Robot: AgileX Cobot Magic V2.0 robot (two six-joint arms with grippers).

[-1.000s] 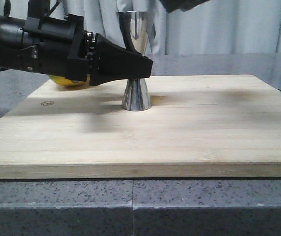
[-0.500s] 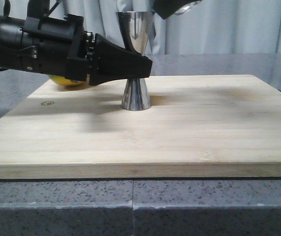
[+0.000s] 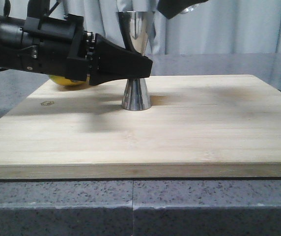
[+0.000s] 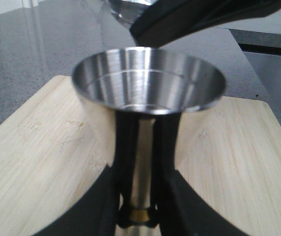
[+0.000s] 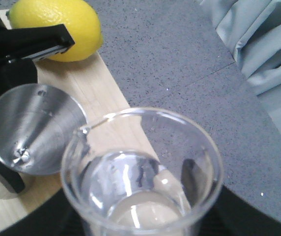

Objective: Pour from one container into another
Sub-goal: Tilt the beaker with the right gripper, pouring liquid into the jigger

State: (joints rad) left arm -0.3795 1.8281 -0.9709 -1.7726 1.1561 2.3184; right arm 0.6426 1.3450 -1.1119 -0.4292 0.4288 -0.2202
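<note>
Front view: the left gripper (image 3: 143,69) is reaching in from the left and clamping its black fingers (image 3: 123,61) around the waist of the steel jigger (image 3: 136,96), which is standing upright on the wooden board (image 3: 180,132). A yellow lemon (image 3: 69,81) is peeking out behind the left arm, at the board's far left edge. At the top edge, the right gripper (image 3: 180,6) is hanging just above and to the right of the jigger's mouth, with a bit of glass showing beneath it.

Left wrist view: the fingers (image 4: 123,162) are pressing on both sides of the jigger (image 4: 148,83) stem just above its gold band (image 4: 140,215). The rounded base of the glass beaker (image 4: 128,9) and the right gripper's dark finger (image 4: 199,17) are hovering just above the open cup.

Right wrist view: the beaker (image 5: 143,172) is sitting in the right gripper, which is closing on it low down, largely out of sight. Its pouring lip is lying right beside the jigger's (image 5: 32,130) rim. The lemon (image 5: 57,27) is resting at the board's (image 5: 98,98) corner.
</note>
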